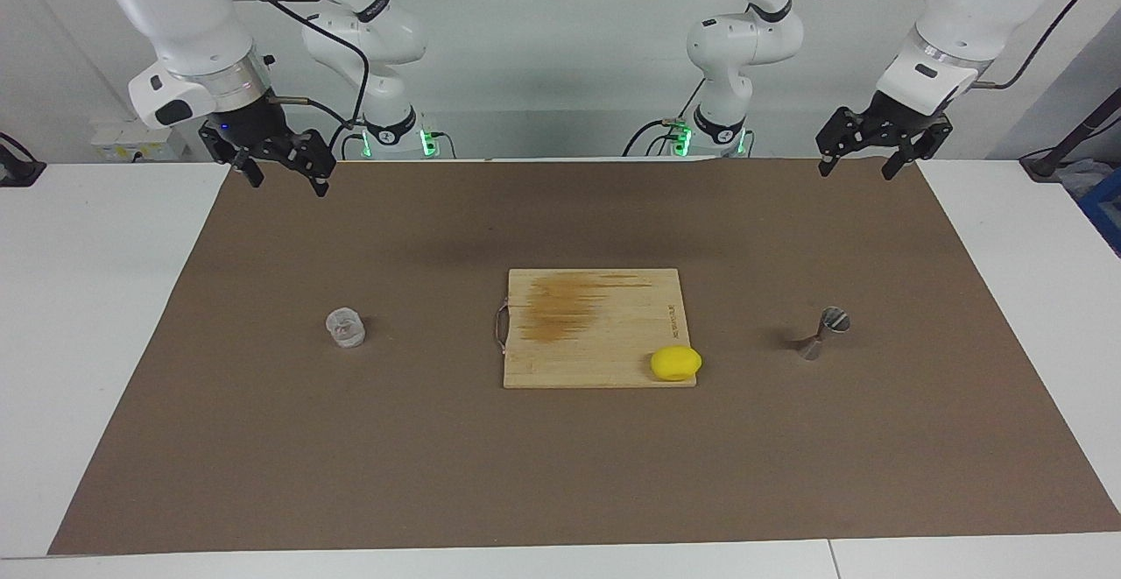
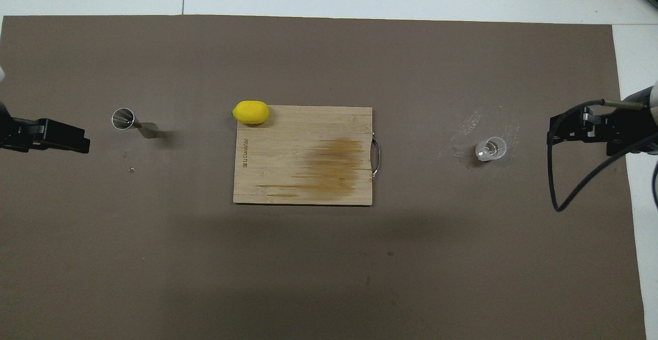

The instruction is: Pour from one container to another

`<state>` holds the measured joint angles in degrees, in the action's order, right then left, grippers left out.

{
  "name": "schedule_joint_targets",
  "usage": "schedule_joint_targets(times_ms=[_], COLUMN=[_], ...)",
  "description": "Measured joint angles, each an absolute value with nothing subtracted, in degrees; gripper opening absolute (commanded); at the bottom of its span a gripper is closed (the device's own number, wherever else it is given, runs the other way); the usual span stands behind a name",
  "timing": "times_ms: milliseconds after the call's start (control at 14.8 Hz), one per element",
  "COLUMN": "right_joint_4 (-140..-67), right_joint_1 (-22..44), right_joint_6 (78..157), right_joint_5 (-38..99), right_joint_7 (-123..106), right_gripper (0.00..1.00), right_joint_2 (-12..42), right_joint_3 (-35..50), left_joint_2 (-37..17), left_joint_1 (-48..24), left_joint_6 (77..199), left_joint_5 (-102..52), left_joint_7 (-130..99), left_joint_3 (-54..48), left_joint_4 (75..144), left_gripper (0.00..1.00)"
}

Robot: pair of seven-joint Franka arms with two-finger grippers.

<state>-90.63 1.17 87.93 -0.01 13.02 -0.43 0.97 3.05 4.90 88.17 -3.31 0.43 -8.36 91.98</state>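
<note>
A: Where's the cup (image 1: 346, 328)?

B: On the brown mat (image 1: 263, 439), toward my right arm's end of the bench (image 1: 70, 316), upright, level w/ the board (image 1: 595, 327). Jigger (image 1: 823, 332) stands upright toward the left arm's end, well apart. Lemon (image 1: 675, 363) sits on the board corner nearest the jigger.

A: Your claws?

B: Right claw (image 1: 280, 172) hangs in the air over the mat edge at the robots' end, fingers spread, nothing in it. Left claw (image 1: 861, 158) likewise, spread, empty, waiting.

A: So step 1?

B: Imo grab the cup w/ the right claw. I'd come down from above, fingers either side of the ribbed wall, low enough not to squeeze the rim. It's light and clear, so gentle pinch, else it pops out or tips.

A: Then?

B: Carry it level over the board. Jigger mouth is narrow, so tilt slowly right over it; jigger looks tippy, don't knock it.
</note>
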Motion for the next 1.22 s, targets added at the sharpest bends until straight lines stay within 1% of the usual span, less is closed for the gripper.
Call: schedule_joint_targets(times_ms=[203,338,473,811,946,1082,1217], right_joint_4=[-90.7,-90.75,-90.76,-90.8,-90.83,-90.89,-90.93], right_joint_1=[1.17,1.14,1.1,1.29,1.31,1.63,2.18], right_joint_6=[87.93,87.92,87.92,87.93,87.93,87.93,87.93], right_joint_5=[-0.01,-0.01,-0.02,-0.19,-0.46,-0.5,-0.62], right_joint_7=[11.67,11.6,11.53,11.39,11.35,11.15,11.14], right_gripper=[1.0,1.0,1.0,1.0,1.0,1.0,1.0], right_joint_2=[-0.43,-0.44,-0.44,-0.44,-0.44,-0.44,-0.44], right_joint_3=[0.97,0.93,0.83,1.06,1.08,1.11,1.18], left_joint_2=[3.05,2.05,-0.19,-8.29,-9.98,-10.29,-9.29], left_joint_1=[5.57,7.32,9.76,15.49,17.93,20.33,22.17], left_joint_6=[88.27,88.3,88.48,89.81,92.07,94.96,100.01], left_joint_5=[-4.06,-5.1,-6.97,-14.46,-18.27,-23.95,-30.0], left_joint_7=[-3.21,-7.0,-11.26,-25.1,-32.46,-40.41,-47.69], left_joint_3=[-8.12,-7.89,-7.54,-6.94,-6.89,-6.87,-6.9], left_joint_4=[94.06,94.89,94.6,91.58,91.78,93.91,99.0], left_gripper=[1.0,1.0,1.0,1.0,1.0,1.0,1.0])
